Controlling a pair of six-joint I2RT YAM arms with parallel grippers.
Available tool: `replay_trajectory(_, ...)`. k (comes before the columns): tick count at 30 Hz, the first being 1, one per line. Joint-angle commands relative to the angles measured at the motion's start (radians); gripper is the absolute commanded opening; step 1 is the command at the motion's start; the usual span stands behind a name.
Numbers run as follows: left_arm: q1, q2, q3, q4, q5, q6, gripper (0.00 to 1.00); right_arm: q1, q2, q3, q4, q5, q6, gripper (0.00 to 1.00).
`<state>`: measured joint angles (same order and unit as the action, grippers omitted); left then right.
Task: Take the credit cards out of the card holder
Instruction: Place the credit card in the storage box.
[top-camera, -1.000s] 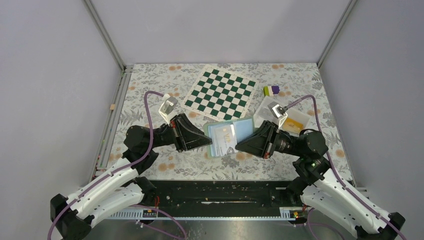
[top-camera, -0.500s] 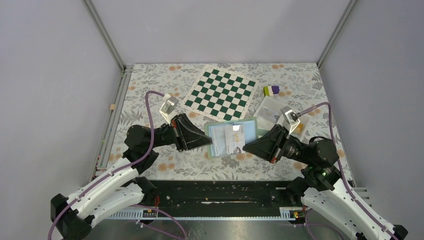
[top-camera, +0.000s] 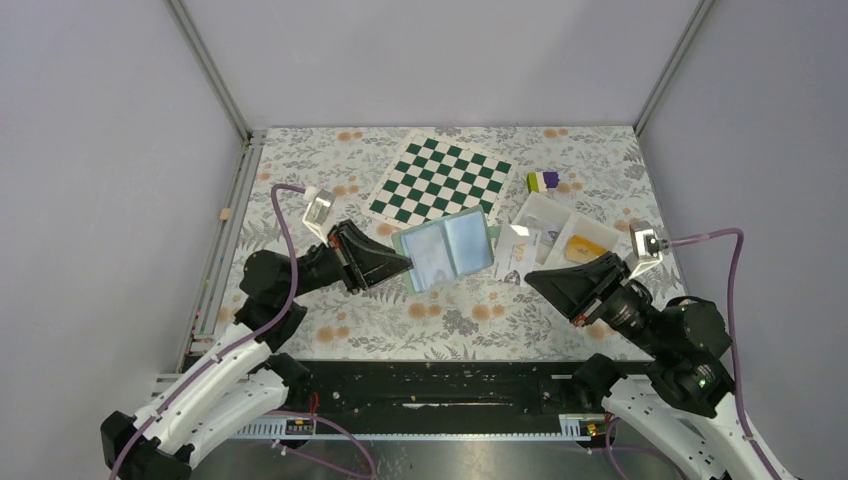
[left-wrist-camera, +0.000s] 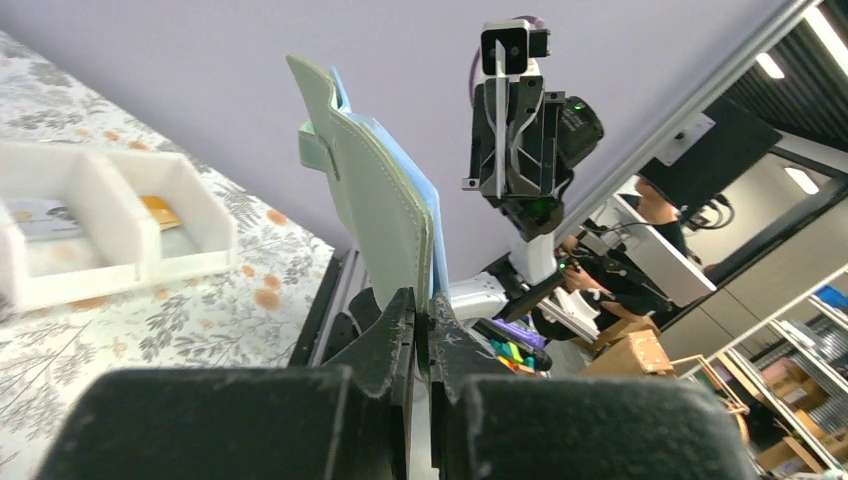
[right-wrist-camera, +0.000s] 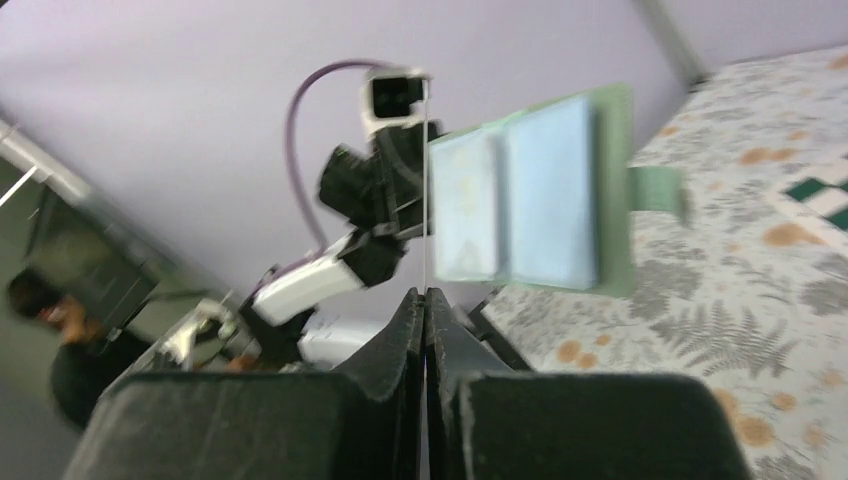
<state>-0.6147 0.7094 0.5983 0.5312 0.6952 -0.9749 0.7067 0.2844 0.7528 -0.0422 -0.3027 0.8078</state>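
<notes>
**Stage: late.**
- Left pincer (top-camera: 408, 263) clamped on edge of card holder (top-camera: 446, 249); holder spread open, lifted off floral counter (top-camera: 300, 170).
- Right pincer (top-camera: 531, 276) closed on pale card (top-camera: 512, 254); card clear of holder, just beside white tray (top-camera: 604, 232).
- Orange card (top-camera: 583, 249) already lying in tray.
- Left to do: deposit held card. Holder pockets look empty, not certain.
- Holder: soft stitched bifold, blue inside, teal outside.
- Cards: thin stiff plastic rectangles.
- Tray: moulded, divided.
</notes>
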Motion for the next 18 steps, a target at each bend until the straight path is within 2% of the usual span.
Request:
replay_trajectory(1,0.033,-0.047,-0.001,-0.024,-0.036,0.065,0.0,-0.004,-0.019,0.01,-0.099,0.261,-0.018,0.0)
replay_trajectory(5,0.053,-0.119,0.009,-0.218,-0.091,0.211,0.0,-0.004,-0.003,-0.012,-0.132,0.492,-0.033,0.0)
replay_trajectory(10,0.085,-0.176,0.031,-0.348,-0.083,0.337,0.0,-0.004,0.143,-0.003,-0.152,0.708,0.025,0.0)
replay_trajectory(15,0.106,-0.2,0.037,-0.368,-0.003,0.383,0.0,-0.005,0.275,-0.066,-0.041,0.869,0.154,0.0)
replay_trajectory(18,0.117,-0.194,0.009,-0.315,0.07,0.34,0.0,-0.008,0.371,-0.054,-0.004,0.912,0.069,0.0)
